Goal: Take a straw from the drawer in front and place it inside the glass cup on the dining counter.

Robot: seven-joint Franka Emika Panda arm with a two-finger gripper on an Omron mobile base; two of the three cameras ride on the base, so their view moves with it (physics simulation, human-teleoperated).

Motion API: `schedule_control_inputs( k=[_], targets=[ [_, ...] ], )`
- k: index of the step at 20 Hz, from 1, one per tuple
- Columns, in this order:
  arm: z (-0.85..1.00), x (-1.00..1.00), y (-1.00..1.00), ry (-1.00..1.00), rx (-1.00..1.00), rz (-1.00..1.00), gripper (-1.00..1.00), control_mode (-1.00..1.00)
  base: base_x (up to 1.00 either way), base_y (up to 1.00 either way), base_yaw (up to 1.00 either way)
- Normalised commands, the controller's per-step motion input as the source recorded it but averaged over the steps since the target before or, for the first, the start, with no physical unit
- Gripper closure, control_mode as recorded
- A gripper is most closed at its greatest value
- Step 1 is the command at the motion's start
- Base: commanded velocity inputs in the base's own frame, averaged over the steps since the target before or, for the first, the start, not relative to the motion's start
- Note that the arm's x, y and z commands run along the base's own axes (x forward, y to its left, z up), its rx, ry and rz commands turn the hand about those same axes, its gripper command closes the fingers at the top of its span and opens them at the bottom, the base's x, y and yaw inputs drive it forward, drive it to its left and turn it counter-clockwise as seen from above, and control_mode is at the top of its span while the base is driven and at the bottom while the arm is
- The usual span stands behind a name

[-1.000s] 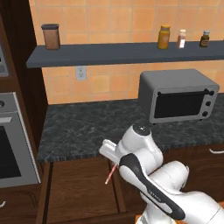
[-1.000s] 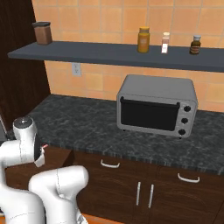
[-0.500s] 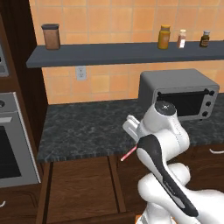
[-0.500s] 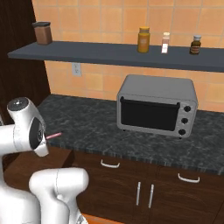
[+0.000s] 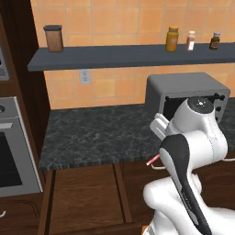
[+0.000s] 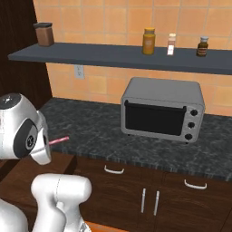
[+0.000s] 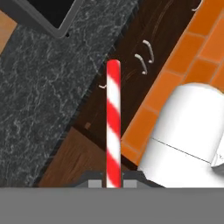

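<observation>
Quick count: one toaster oven (image 6: 162, 108) sitting on the black granite counter (image 5: 92, 137), and one red-and-white striped straw (image 7: 113, 124). Up on the shelf (image 6: 113, 54) there's one brown canister (image 6: 44, 34) plus three small bottles (image 6: 148, 41), and one wall outlet (image 5: 84, 76) underneath.

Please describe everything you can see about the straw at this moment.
The straw is a thin, straight stick with red and white spiral stripes. The gripper is shut on its lower end, and the rest points straight away from the hand. In the right base view it sticks out sideways, nearly level, above the open drawer at the black counter's edge.
</observation>
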Motion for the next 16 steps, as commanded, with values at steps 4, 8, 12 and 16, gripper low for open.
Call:
schedule_control_inputs(
  k=[4,8,12,16],
  targets=[
    [-0.44,-0.01,-0.17,-0.27,0.00,0.00,1.00,-1.00,0.00,0.00,0.00],
    [-0.23,-0.01,-0.09,-0.18,0.00,-0.02,1.00,1.00,-0.02,-0.08,-0.02],
    [0.00,0.00,0.00,0.00,0.00,0.00,1.00,1.00,-0.08,-0.57,-0.09],
    [0.00,0.00,0.00,0.00,0.00,0.00,1.00,1.00,-0.03,-0.79,-0.08]
  ],
)
